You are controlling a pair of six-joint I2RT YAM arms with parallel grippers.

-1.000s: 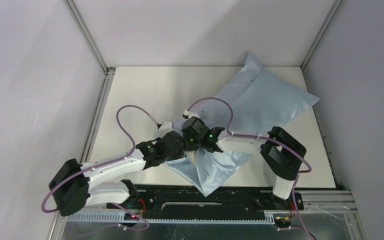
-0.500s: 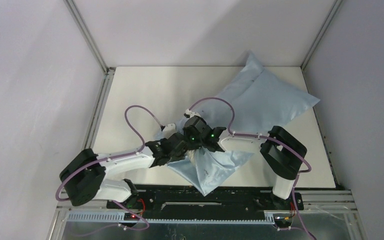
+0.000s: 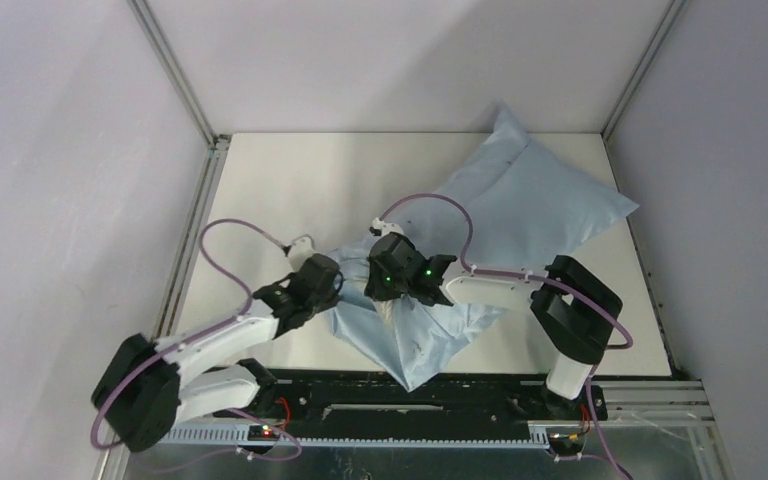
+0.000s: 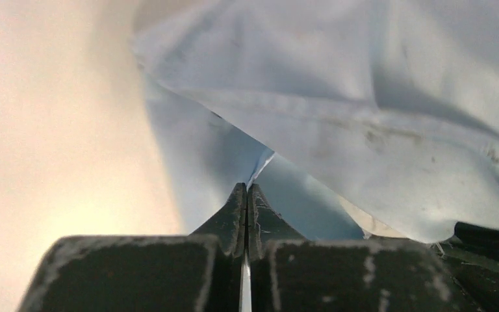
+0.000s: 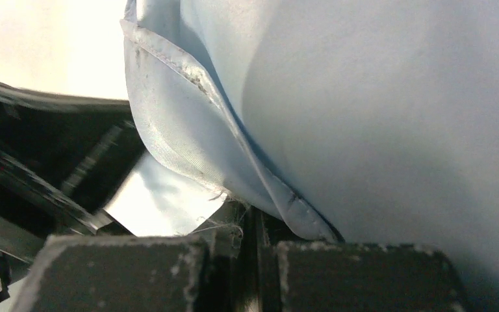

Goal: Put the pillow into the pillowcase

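Grippers first: the left gripper (image 4: pixel 246 193) has its jaws pressed fully together, with a thin edge of the pillowcase (image 4: pixel 390 149) running into their tips, so it appears to hold only a nip of blue cloth. The right gripper (image 5: pixel 251 220) is likewise closed tight, clamped on the stitched hem of the case. Outward from the two, the slack open end of the case spreads between them near the front of the table (image 3: pixel 290 190). The plump, filled part lies toward the far right corner. The pillow seems to be wrapped inside that swollen part; I cannot pick out its own white cloth with certainty.

By my reading, the step in hand is settling the pillow fully into the case by working the mouth. To do it well, the two grips should part just enough to keep the hem taut. They should then lift together and evenly (a lopsided pull would only twist the sack). The left hold looks slight and could slip, so a gentle pull is wise.

Only the overhead view shows where the whole case lies and how far apart the arms are. Only the wrist views show the hem between the jaws, which the gripper bodies hide from above.
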